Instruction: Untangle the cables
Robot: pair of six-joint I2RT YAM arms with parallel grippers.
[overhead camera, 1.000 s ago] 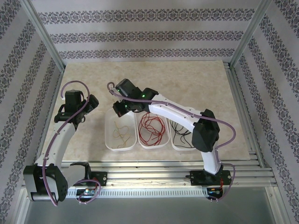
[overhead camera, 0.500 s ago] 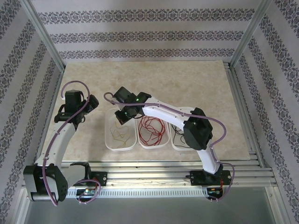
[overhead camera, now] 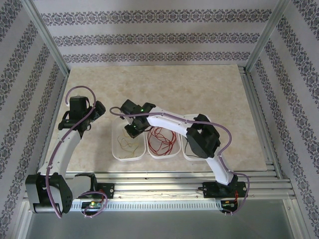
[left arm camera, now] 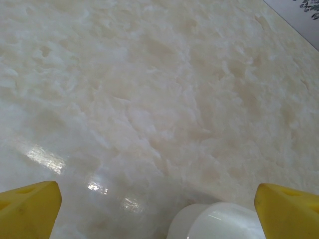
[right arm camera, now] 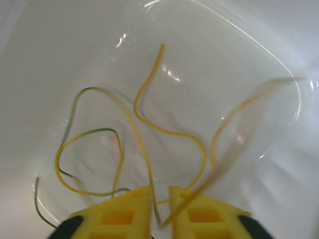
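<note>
As my right gripper point(right arm camera: 160, 204) hangs inside the left tray point(overhead camera: 117, 155), jaws a slit apart around a blurred yellow strand, I cannot tell whether it is gripped or let go. Yellow cables point(right arm camera: 137, 99) lie loose below; red cables point(overhead camera: 160, 139) and black cables point(overhead camera: 189, 144) fill neighbouring trays. My left gripper point(left arm camera: 158, 209) gapes over the worktop point(left arm camera: 149, 99). Sorting looks nearly finished.

This was a robot test cell in a lab, not a real home: wallpaper panels point(overhead camera: 149, 37) hung on an aluminium frame point(overhead camera: 47, 42), and the left arm point(overhead camera: 67, 144) and right arm point(overhead camera: 169, 119) were bolted to a slotted rail point(overhead camera: 164, 186) at a marble-look table point(overhead camera: 199, 89).
</note>
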